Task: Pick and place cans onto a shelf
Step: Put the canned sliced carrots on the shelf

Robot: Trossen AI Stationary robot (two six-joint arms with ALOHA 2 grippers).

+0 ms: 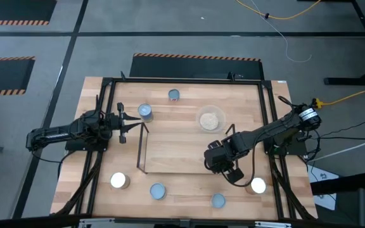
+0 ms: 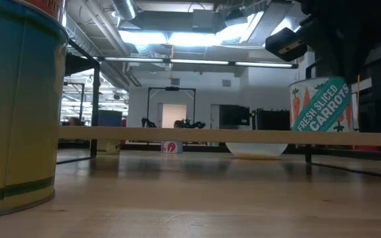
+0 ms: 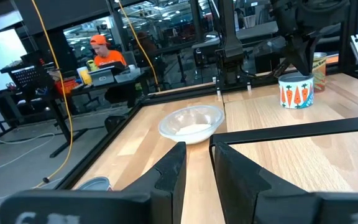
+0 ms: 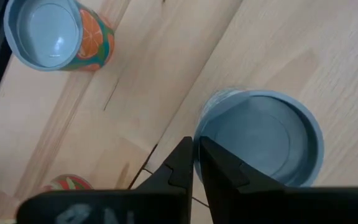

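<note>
you are looking at the right gripper (image 4: 194,163), nearly closed, pinching the rim of a can (image 4: 260,140) sitting on the shelf (image 1: 170,170). being rigid, smooth metal and probably weighty, the can is asking for a grip across its sides. the left gripper (image 3: 196,163), fingers slightly apart, is waiting empty.

A clear dish (image 3: 191,124) is sitting on the wooden table (image 3: 272,112) beyond the left gripper (image 3: 196,163), its fingers slightly parted. Farther off, a carrot-labelled can (image 3: 296,91) is standing under the other arm (image 3: 303,31) (a person in orange is sitting at a desk behind).

Robotics lab, taped floor (image 1: 18,22), workstations (image 3: 98,71)
</note>
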